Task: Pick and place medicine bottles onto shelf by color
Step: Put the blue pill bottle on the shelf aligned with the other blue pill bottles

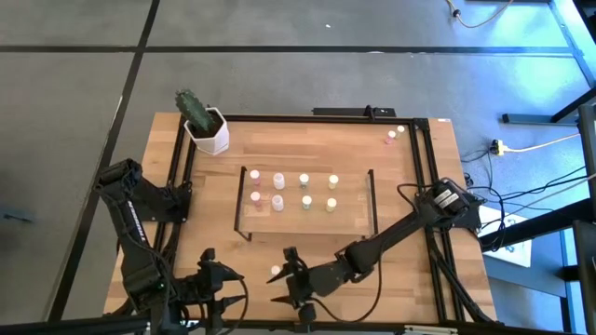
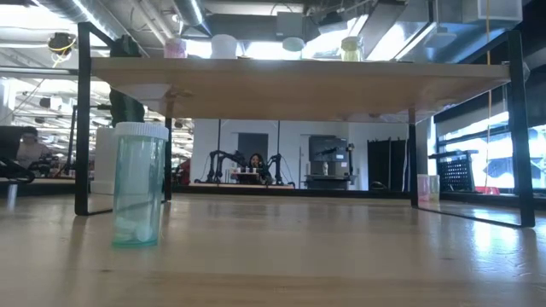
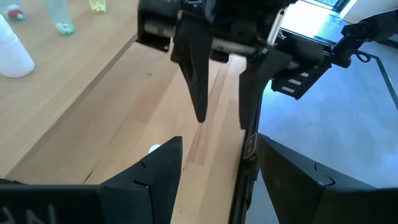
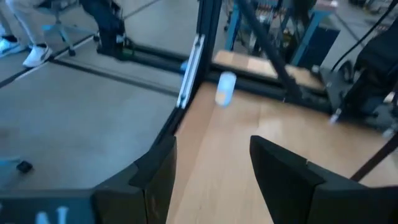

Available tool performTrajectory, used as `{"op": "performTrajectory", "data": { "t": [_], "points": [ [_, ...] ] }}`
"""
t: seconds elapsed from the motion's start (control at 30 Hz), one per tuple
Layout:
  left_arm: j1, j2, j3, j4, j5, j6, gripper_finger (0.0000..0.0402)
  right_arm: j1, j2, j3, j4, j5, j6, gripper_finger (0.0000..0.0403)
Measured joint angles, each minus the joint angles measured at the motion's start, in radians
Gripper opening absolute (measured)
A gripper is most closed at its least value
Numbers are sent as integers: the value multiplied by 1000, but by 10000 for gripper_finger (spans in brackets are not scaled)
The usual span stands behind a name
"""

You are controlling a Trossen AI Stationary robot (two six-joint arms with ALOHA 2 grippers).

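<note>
The shelf stands mid-table. Pink, white, pale green and yellow medicine bottles stand on its top in pairs. One pale green bottle stands upright on the table near the front edge and looms large in the low view. My right gripper hangs open over it, raised off the table. My left gripper is open just to the bottle's left. No finger shows at the bottle in the low view.
A white pot with a cactus stands at the far left corner. Two more bottles stand at the far right corner. Black frame rails run along the table's sides. Bare wood lies between the shelf and the front edge.
</note>
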Motion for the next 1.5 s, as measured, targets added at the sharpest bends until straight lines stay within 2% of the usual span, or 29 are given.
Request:
{"op": "performTrajectory", "data": {
  "t": [0.13, 0.33, 0.43, 0.53, 0.67, 0.8, 1.3, 1.5],
  "points": [
    [0, 0, 0, 0, 0, 0, 202, -4, 0, 60, -22, -6, -37, 207],
    [-2, 0, 0, 0, 1, 0, 202, -11, 72, 181, -68, -85, -39, 207],
    [-4, 0, 0, 0, 1, 0, 202, -11, 128, 256, -206, -79, -40, 207],
    [-7, 0, 0, 0, 1, 1, 202, -10, 150, 320, -433, -4, 0, 207],
    [-10, 0, -1, 0, 1, 1, 202, -14, 151, 335, -611, 26, 85, 207],
    [-13, 0, -1, -1, 1, 1, 202, -27, 160, 327, -569, -13, 68, 207],
    [-12, 0, -1, -2, 1, 3, 202, -69, 217, 322, -576, 0, 72, 207],
    [-11, 0, -1, -2, 1, 2, 202, -78, 234, 322, -587, -39, 62, 207]
  ]
}}
